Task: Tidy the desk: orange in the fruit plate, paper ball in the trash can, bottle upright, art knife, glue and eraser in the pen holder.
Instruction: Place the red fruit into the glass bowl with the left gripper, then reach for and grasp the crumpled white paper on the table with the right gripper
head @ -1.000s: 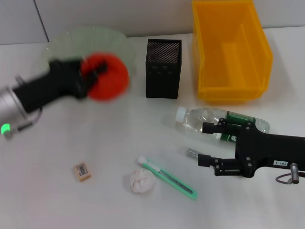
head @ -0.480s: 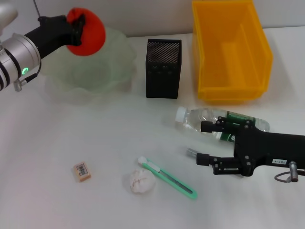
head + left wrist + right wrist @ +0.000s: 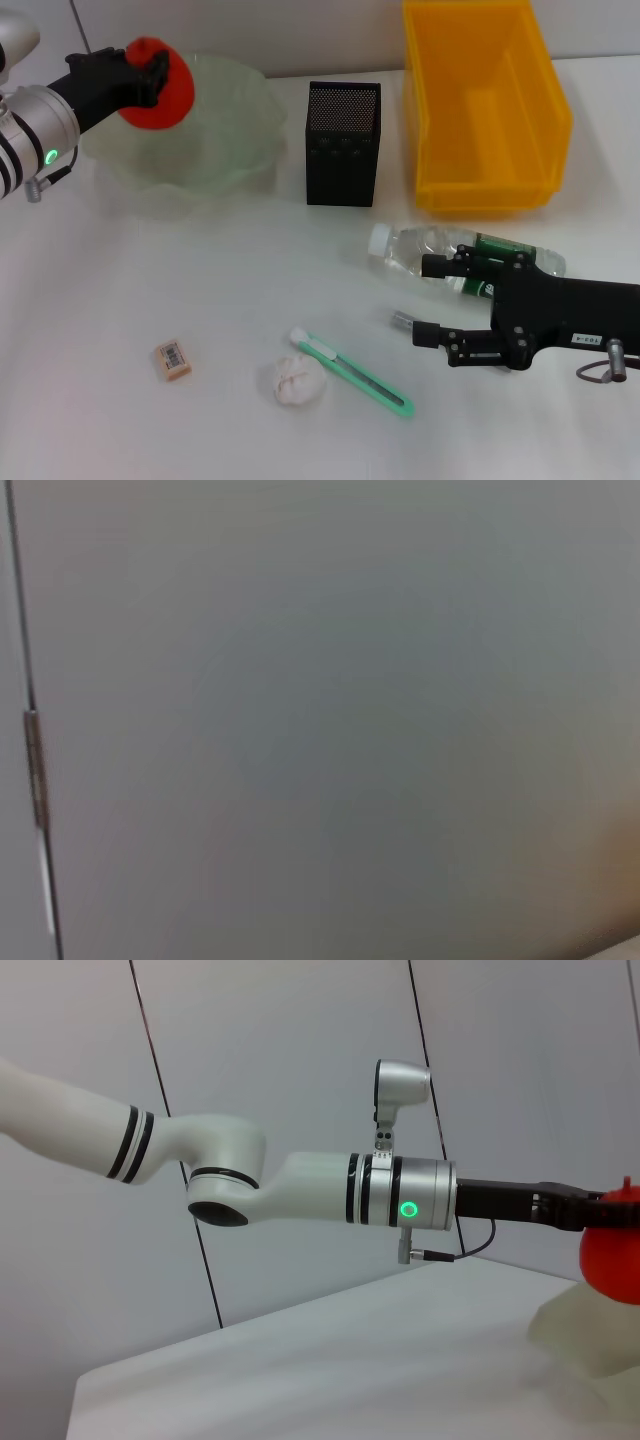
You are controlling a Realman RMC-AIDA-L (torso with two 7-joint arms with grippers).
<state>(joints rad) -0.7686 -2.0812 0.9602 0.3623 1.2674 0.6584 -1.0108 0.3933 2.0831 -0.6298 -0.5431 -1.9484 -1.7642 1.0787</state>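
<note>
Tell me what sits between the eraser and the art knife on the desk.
The paper ball lies between the eraser and the art knife, close beside the knife's white end; the head view shows it.

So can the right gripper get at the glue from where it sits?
Probably yes. The right gripper is held open above the table, the glue just off its lower finger, nothing between them; the bottle lies behind.

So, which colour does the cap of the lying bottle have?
White. The bottle lies on its side with its cap towards the pen holder; the head view shows it best.
</note>
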